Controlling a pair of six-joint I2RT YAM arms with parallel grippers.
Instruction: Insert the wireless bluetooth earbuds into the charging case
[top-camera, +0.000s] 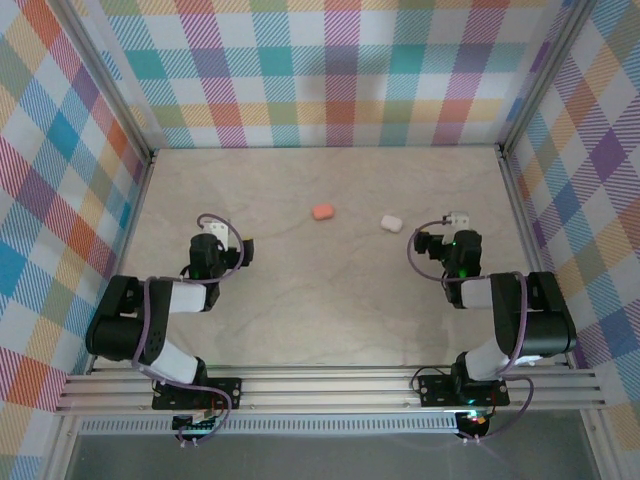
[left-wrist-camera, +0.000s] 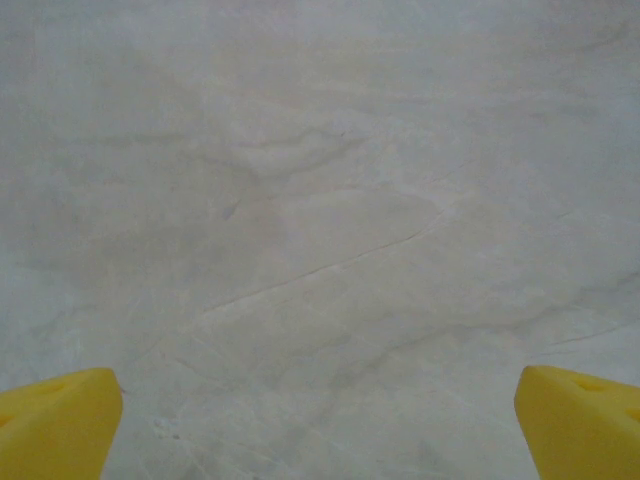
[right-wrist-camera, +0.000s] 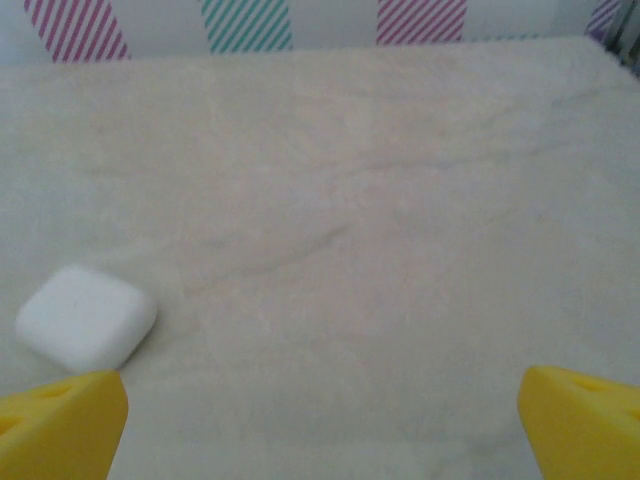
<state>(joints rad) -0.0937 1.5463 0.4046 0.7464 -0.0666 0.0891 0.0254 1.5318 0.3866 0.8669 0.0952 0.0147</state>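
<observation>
Two closed pebble-shaped charging cases lie on the table past the arms: a salmon-pink case (top-camera: 322, 212) near the middle and a white case (top-camera: 391, 223) to its right. The earbuds are out of view. My left gripper (top-camera: 215, 240) hovers at the left, well short of the pink case; its yellow fingers (left-wrist-camera: 60, 425) stand wide apart over bare table, so the left gripper (left-wrist-camera: 318, 405) is open. My right gripper (top-camera: 455, 238) sits right of the white case. The right gripper (right-wrist-camera: 322, 405) is open and holds nothing, and the white case (right-wrist-camera: 87, 316) lies just ahead of its left finger.
The pale marble-patterned table (top-camera: 320, 310) is boxed in by plaid walls (top-camera: 330, 70) at the back and on both sides. Aluminium rails (top-camera: 330, 385) carrying the arm bases run along the near edge. The cases lie about a hand's width apart.
</observation>
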